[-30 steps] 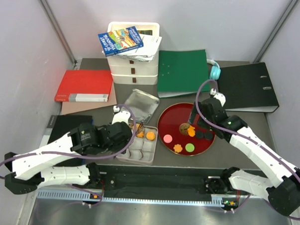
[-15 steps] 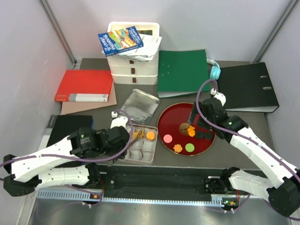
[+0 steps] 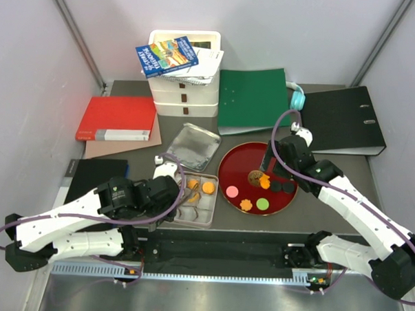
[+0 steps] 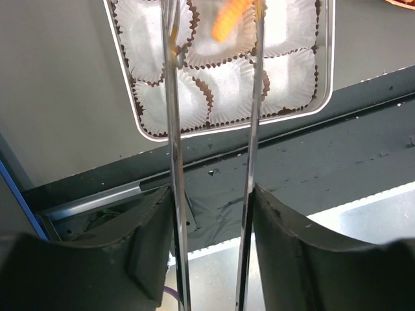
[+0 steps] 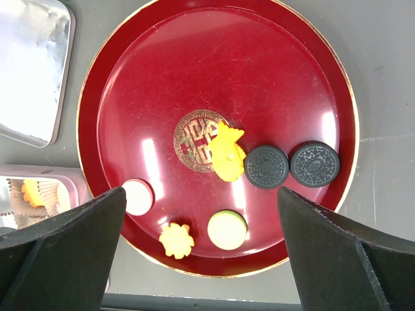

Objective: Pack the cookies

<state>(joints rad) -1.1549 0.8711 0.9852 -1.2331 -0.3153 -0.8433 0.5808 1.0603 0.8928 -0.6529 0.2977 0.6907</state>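
At far left lay a red folder (image 3: 116,118) on brown card (image 3: 122,148), with a black notebook (image 3: 89,174) nearer the arms. Next came the left gripper (image 4: 214,10), its long thin tines hanging over the tin (image 4: 330,58), their ends cut off by the frame edge. They stood parted, wider than the orange cookie (image 4: 230,19) lying tilted in a paper cup between them, and neither tine could be seen pressing it. From above, two orange cookies sat in the tin's far cups and one in a middle cup; the other nearer cups (image 4: 227,91) showed white. Behind the tin lay its lid (image 3: 193,146), and behind that white drawers (image 3: 182,96) topped with booklets (image 3: 167,55). A green folder (image 3: 253,99) lay right of the drawers. Just right of the tin sat the red plate (image 5: 214,65), holding six cookies. These were a pink one (image 5: 137,196) at its left, an orange flower (image 5: 176,240) and a green one (image 5: 227,229) near the front rim, and a yellow-orange flower (image 5: 227,152) at the middle, just beside two black ones (image 5: 266,166). The right gripper (image 5: 201,194) hung above the plate, jaws spread wide, holding nothing. A black binder (image 3: 347,119) lay at far right.
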